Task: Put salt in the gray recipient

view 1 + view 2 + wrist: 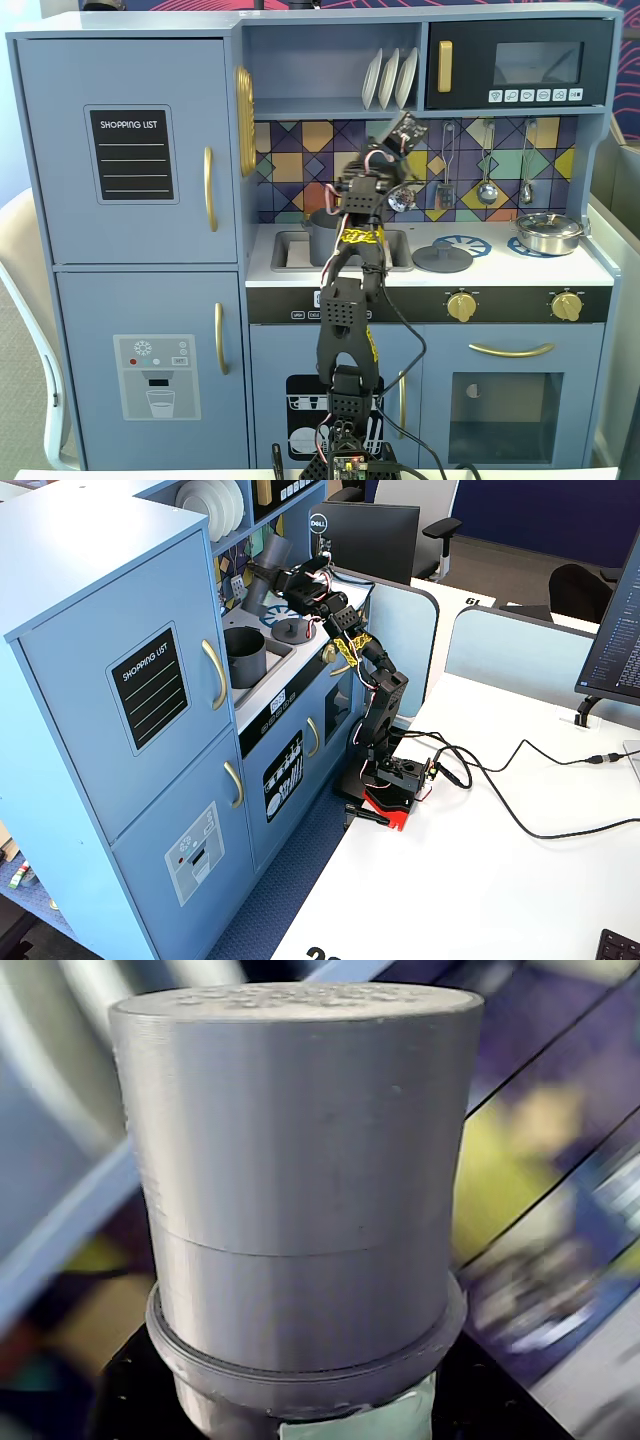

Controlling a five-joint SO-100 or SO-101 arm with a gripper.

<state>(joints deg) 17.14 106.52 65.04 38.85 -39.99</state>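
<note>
The hand [268, 573] grips the salt shaker [300, 1190], tilted, near the frame's top centre. The gray pot [245, 656] sits in the sink below, left of it.

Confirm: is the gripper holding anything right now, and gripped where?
Yes: the gripper holds the salt shaker, clamped around its body at the end away from the cap.

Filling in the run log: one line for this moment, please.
phase: carrying | gripper: shut on salt, tilted | gray recipient: in sink, apart from salt | pour: not begun
</note>
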